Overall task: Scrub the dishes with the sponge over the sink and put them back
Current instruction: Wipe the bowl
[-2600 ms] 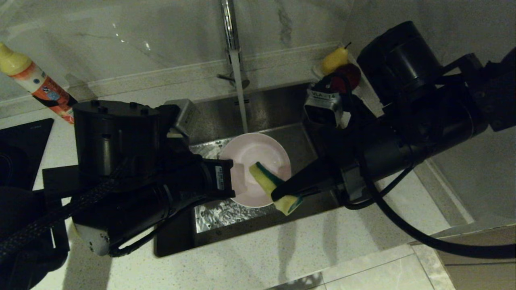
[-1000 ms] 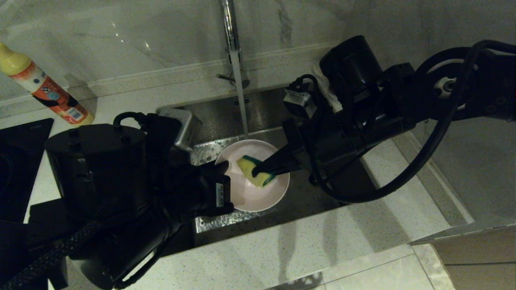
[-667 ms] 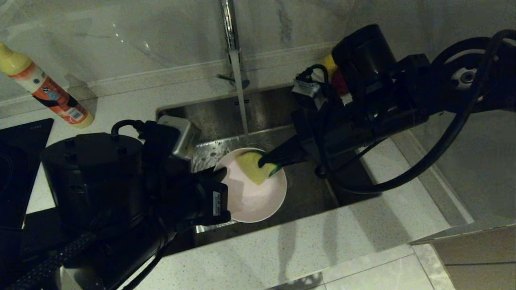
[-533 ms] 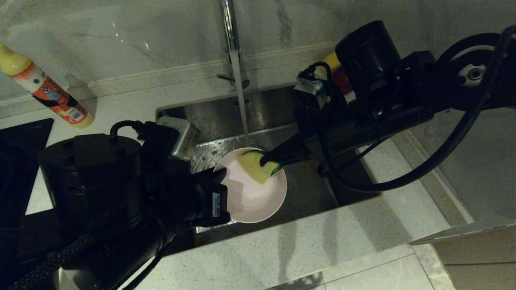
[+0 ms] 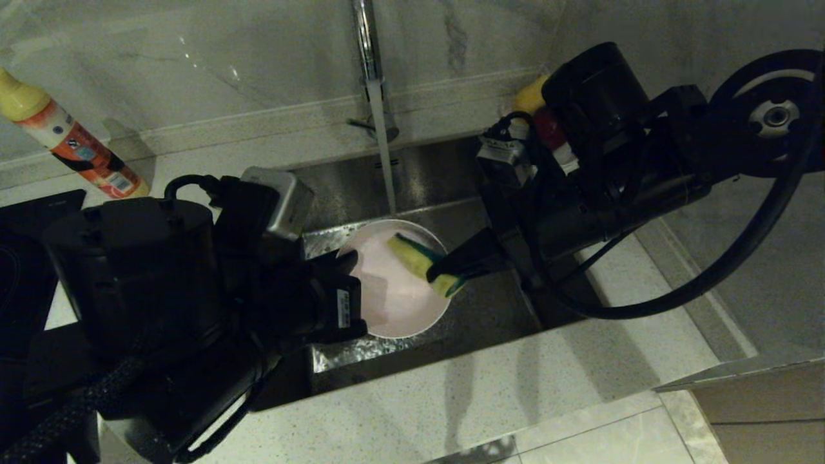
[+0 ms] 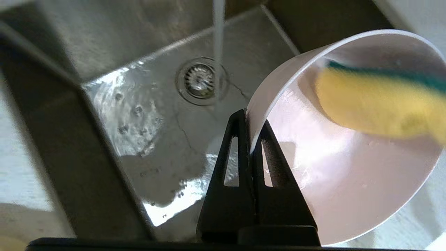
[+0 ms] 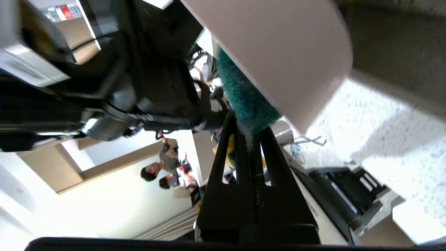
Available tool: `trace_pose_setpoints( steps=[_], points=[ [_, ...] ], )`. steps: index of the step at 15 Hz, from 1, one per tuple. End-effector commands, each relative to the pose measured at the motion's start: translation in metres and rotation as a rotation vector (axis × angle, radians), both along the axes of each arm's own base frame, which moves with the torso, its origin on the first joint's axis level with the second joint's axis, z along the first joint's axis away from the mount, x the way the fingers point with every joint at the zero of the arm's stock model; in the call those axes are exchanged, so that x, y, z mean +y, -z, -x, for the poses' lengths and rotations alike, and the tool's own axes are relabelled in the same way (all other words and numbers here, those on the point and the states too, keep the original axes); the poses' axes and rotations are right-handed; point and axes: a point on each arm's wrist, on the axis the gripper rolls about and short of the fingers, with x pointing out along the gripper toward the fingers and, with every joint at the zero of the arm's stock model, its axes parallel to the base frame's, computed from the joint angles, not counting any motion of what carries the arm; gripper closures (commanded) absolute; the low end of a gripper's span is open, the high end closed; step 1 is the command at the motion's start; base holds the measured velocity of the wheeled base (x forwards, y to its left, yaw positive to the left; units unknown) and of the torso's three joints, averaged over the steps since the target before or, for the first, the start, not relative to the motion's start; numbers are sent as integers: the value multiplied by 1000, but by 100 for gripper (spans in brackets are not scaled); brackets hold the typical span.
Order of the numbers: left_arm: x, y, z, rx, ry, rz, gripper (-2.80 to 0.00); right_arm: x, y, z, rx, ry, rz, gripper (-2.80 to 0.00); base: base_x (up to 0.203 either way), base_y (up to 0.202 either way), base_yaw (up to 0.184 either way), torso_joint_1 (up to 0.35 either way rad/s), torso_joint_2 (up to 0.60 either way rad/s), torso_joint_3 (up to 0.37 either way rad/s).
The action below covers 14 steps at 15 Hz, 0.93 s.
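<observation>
Head view is showing both arms working over the sink (image 5: 451, 187), a stainless steel basin with a round drain strainer (image 6: 199, 81) in its floor. A thin stream of water (image 5: 385, 161) is running from the chrome tap (image 5: 366, 38) and falling just behind the bowl's rim.

The left gripper (image 5: 351, 283) is clamping the near-left rim of the pale pink bowl (image 5: 396, 290). In the left wrist view, the left gripper (image 6: 249, 122) is standing with its two black fingers pressed together on the thin rim wall, one finger inside the bowl and one outside. The pale pink bowl (image 6: 348, 146) is tilting, its open side turned toward the right arm, and it is hanging above the sink floor, clear of the steel. Its inner surface is looking smooth, glossy and wet.

The right gripper (image 5: 445, 274) is pinching the sponge (image 5: 422, 261) with its fingers closed tightly on it. The sponge is yellow with a dark green scouring face. Beyond the fingertips, its free end is lying inside the bowl against the far inner wall. In the right wrist view, the right gripper (image 7: 249, 134) is biting into the green layer of the sponge (image 7: 244, 97), with the bowl's pink outer wall (image 7: 278, 52) directly beyond the fingertips.

An orange-labelled bottle (image 5: 71, 145) is standing on the counter, well apart from both grippers.
</observation>
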Motion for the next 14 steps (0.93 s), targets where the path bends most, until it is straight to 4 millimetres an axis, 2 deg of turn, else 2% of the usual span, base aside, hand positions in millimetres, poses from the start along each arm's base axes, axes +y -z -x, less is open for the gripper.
trace_pose_setpoints(
  steps=[1,9,14],
  points=[
    [-2,-1,-2,-8,-9,-1,0,1,5,4,26,-11,14,0,0,0,0,0,0,0],
    [-3,-6,-4,-18,-11,20,0,26,4,20,21,-93,8,0,0,0,0,0,0,0],
    [-3,-5,-3,-13,-5,22,0,31,9,15,23,-94,9,0,0,0,0,0,0,0]
  ],
)
